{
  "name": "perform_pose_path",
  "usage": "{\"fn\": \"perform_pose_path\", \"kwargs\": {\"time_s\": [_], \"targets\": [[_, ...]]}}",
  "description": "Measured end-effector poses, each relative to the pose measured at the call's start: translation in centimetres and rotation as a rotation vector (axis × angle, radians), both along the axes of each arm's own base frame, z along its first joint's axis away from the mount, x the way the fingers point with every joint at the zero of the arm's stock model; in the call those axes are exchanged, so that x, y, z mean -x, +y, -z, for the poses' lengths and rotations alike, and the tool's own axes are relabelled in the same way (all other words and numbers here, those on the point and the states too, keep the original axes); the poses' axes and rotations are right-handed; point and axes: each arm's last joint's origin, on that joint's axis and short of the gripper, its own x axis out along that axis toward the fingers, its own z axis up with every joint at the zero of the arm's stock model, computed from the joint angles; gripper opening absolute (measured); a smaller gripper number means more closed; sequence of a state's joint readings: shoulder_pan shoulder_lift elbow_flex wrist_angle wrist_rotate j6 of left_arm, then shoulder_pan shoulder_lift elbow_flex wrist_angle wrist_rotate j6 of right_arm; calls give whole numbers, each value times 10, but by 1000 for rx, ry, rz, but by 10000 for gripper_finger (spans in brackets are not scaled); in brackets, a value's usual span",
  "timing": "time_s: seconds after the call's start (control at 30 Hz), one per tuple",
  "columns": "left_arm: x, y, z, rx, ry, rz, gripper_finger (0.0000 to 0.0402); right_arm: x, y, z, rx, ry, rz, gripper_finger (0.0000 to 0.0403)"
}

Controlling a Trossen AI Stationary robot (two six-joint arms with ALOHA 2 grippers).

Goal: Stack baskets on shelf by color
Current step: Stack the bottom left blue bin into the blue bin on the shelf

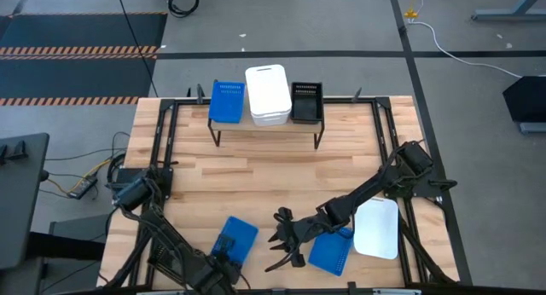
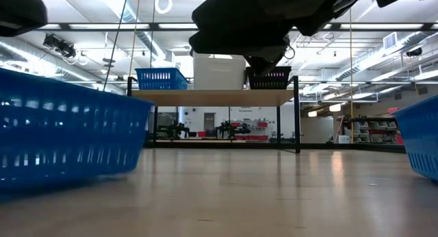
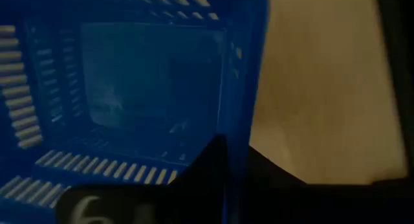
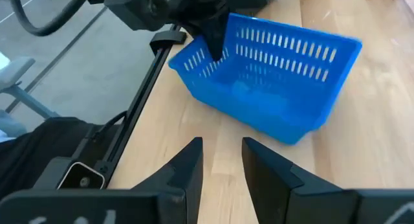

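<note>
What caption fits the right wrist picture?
Open right gripper faces a blue slotted plastic basket whose rim the left gripper grips.

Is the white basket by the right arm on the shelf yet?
No, that white basket lies on the table near the right arm, not on the shelf.

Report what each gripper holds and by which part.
Left gripper grips the near-left blue basket by its rim wall. Right gripper is open, holding nothing.

Grey concrete floor (image 1: 341, 31) with hazard-striped matting (image 1: 77, 49), ceiling strip lights (image 2: 383, 59), and distant shelving (image 2: 369, 131).
</note>
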State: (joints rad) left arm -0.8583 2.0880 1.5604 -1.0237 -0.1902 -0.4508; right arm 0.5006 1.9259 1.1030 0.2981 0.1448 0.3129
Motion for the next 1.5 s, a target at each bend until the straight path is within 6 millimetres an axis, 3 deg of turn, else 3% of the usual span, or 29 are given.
{"fn": "perform_pose_path", "kwargs": {"time_s": [0.17,0.33,0.6,0.87,1.03,1.33,1.5], "targets": [[-6,20,-3,-100,31,-53,6,0,0,0,1,0,3,114],[-17,52,-21,-173,47,-126,4,0,0,0,3,0,1,114],[-24,107,-89,-124,-81,-215,2,1,0,2,33,12,-12,114],[-5,183,-155,-163,-175,-308,1,2,0,3,58,21,-27,114],[-4,233,-172,-204,-185,-351,1,1,-2,4,109,9,-53,114],[-4,312,-182,-272,-103,-395,1,-10,-26,4,163,-5,-22,114],[0,347,-212,-292,-167,-428,1,-18,-44,4,198,-10,3,114]]}}
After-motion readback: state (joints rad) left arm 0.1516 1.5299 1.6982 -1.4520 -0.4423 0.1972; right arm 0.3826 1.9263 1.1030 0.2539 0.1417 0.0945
